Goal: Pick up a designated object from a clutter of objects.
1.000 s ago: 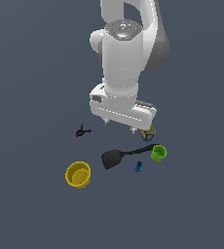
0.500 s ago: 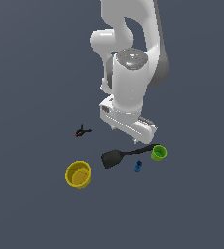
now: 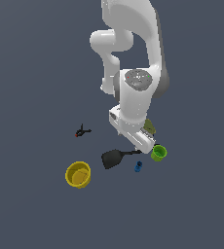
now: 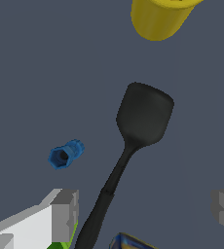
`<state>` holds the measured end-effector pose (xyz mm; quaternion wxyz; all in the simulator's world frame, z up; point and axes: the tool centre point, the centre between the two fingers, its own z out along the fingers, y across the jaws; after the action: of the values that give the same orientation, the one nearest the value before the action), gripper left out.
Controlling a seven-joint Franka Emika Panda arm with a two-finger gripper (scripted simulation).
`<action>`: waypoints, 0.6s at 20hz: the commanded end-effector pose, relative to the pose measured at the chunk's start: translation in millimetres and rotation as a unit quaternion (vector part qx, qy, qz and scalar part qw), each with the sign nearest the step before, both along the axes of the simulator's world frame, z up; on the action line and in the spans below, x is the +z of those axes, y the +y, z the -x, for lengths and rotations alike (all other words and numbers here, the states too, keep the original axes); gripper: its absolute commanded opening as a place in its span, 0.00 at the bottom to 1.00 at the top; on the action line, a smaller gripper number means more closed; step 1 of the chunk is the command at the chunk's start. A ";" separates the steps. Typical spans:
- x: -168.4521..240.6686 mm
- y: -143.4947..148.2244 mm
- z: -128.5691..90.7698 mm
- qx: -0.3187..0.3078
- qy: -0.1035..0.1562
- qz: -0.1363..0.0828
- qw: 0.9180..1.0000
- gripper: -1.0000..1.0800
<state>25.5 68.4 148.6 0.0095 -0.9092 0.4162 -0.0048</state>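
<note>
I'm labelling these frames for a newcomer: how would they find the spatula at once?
Start at the white arm; below it lies the spatula, between the yellow cup and the green cup. It is all black, with a broad flat blade and thin handle.

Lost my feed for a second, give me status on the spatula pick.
End effector open, above the spatula handle, nothing held. Spatula flat on the floor. Blue cylinder and green cup close by, not touching it.

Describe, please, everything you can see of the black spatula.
The black spatula is all matte black, plastic-looking, with a broad, rounded flat blade narrowing into a long thin handle. It lies flat on the dark floor, blade toward the yellow cup. The handle passes between the open gripper fingers; nothing visibly touches it.
</note>
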 end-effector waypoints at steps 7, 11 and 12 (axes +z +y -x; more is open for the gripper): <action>-41.6 16.2 7.0 -0.091 0.005 0.002 0.996 0.96; -57.5 22.2 10.8 -0.126 0.007 0.003 0.992 0.96; -60.8 23.4 11.7 -0.134 0.007 0.003 0.991 0.96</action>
<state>15.1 89.9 93.3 0.0032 -0.8524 0.5229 -0.0007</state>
